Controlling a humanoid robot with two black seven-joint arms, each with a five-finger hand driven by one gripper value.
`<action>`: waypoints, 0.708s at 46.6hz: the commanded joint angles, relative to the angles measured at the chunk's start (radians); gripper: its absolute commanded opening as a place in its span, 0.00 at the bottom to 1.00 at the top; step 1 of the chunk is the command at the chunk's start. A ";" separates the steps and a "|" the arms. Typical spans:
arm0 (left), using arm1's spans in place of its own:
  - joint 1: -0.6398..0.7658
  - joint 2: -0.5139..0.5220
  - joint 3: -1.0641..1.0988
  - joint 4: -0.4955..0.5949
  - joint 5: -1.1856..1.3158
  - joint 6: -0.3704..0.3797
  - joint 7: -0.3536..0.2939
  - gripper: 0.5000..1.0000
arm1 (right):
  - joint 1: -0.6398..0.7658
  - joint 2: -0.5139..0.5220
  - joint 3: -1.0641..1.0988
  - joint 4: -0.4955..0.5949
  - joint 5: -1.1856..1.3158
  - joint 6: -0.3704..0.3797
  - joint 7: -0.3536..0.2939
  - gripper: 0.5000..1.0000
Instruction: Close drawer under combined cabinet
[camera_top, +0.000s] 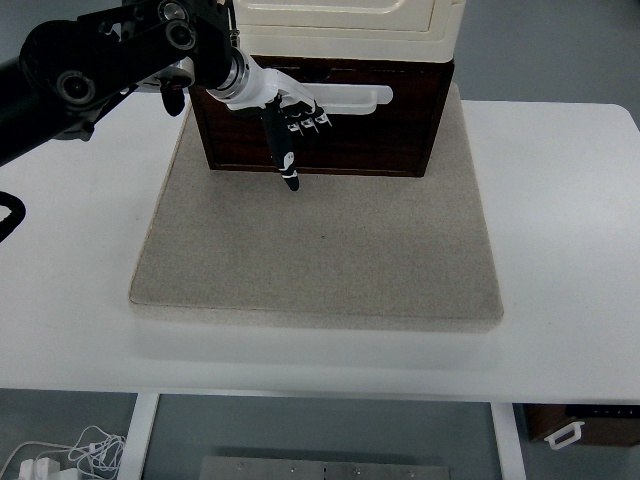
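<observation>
- White counter (560, 250) fills most of the top view; its near edge runs across the lower part of the frame, with floor and a white leg below.
- Grey-beige mat (320, 250) lies flat on the counter, roughly centred, its far edge under the cabinet.
- Combined cabinet (345, 25) stands at the far end of the mat: cream upper unit stacked on a dark brown wooden base.
- Drawer (370, 130) is the dark brown front in that base, facing the camera, bottom edge down at the mat. It looks nearly flush with the base, but this steep angle doesn't show whether a gap remains.
- White handle (355, 97) runs across the top of the drawer front; its left part is hidden behind the hand.
- Left arm (90, 70), black with round joints, enters from the upper left edge and reaches right across the far left corner of the mat to the drawer front. Wrist is white.
- Left hand (285, 115) sits in front of the left half of the drawer front, palm side toward the wood, holding nothing.
- Fingers (290, 175): one is extended straight down, tip just above the mat at the drawer's bottom edge; the others are open, reaching down and to the right just below the handle.
- Bottom left, on the floor: white cables (85, 450).
</observation>
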 joint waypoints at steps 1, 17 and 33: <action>0.006 -0.001 -0.032 -0.010 -0.003 0.000 -0.003 0.99 | 0.000 0.000 0.000 0.000 0.000 0.000 0.000 0.90; 0.018 -0.029 -0.157 -0.038 -0.013 0.000 -0.011 0.99 | 0.000 0.000 0.000 0.000 0.000 0.000 0.000 0.90; 0.018 -0.031 -0.326 -0.058 -0.135 0.000 -0.026 0.99 | 0.000 0.000 0.000 0.000 0.000 0.000 -0.001 0.90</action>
